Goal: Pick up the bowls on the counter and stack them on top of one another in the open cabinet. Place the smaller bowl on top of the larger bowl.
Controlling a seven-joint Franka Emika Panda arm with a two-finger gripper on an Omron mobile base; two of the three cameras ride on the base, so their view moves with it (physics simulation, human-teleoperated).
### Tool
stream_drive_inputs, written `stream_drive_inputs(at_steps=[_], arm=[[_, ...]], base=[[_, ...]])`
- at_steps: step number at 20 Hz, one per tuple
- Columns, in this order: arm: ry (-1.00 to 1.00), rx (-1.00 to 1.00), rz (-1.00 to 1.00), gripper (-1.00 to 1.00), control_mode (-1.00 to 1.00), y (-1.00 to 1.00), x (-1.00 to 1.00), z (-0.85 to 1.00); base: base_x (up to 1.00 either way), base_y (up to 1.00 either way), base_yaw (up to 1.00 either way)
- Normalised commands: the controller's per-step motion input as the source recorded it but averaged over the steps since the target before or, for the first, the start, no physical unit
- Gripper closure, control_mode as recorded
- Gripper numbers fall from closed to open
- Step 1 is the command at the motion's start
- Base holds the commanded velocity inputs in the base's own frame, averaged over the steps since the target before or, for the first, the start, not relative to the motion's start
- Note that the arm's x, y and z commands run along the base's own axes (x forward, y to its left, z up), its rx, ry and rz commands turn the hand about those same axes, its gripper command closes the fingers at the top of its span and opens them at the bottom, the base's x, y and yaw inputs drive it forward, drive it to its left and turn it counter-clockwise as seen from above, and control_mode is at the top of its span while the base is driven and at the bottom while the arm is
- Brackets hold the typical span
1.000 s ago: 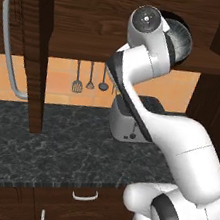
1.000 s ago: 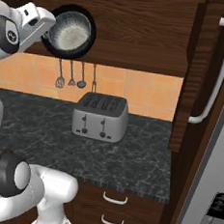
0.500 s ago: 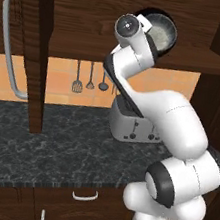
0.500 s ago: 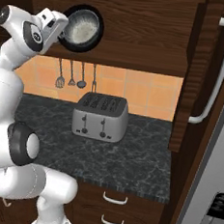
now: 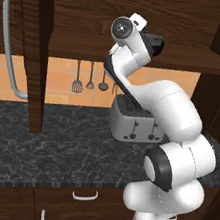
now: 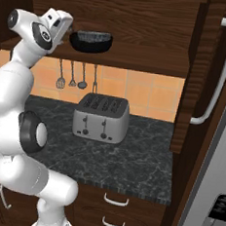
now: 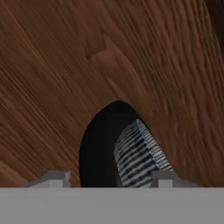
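The larger bowl (image 6: pixel 90 44), glossy black, sits level on the cabinet shelf (image 6: pixel 144 60). The smaller bowl (image 6: pixel 96 34), speckled grey-white, rests inside it, its rim just above the black rim. My gripper (image 6: pixel 70 31) is at the bowls' left side, at shelf height. In the hand view the black bowl (image 7: pixel 97 148) fills the lower middle with the translucent bowl (image 7: pixel 139 153) nested in it. My gripper (image 7: pixel 107 178) is open, its two tips wide apart on either side of the bowls. The wooden cabinet back is behind them.
A silver toaster (image 6: pixel 101 117) stands on the dark marbled counter (image 6: pixel 135 161) under the shelf. Utensils (image 6: pixel 72 76) hang on the orange tiled wall. Open cabinet doors with curved handles flank the shelf (image 5: pixel 11 45) (image 6: pixel 221 71). Drawers sit below the counter.
The bowls were tilted on edge in front of the hand, facing the cameras. They have come down and now sit level on the shelf. The arm's lower links have swung.
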Motion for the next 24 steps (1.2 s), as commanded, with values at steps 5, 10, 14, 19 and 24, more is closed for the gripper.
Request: stream_drive_inputs(at_steps=[5, 10, 14, 19, 24], arm=[[-0.38, -0.05, 0.0, -1.0, -1.0, 0.11, -0.97, -0.45], [-0.17, -0.17, 0.0, -1.0, -1.0, -0.1, -1.0, -1.0], [0.0, -0.3, 0.0, -1.0, -1.0, -0.27, -1.0, -1.0], [0.03, -0.36, 0.02, -1.0, -1.0, -0.07, -1.0, -0.92], [0.01, 0.0, 0.01, -1.0, -1.0, -0.05, -0.05, -0.02]], base=[[0.0, 0.0, 0.0], [0.0, 0.0, 0.0], [0.0, 0.0, 0.0], [0.0, 0.0, 0.0], [0.0, 0.0, 0.0]])
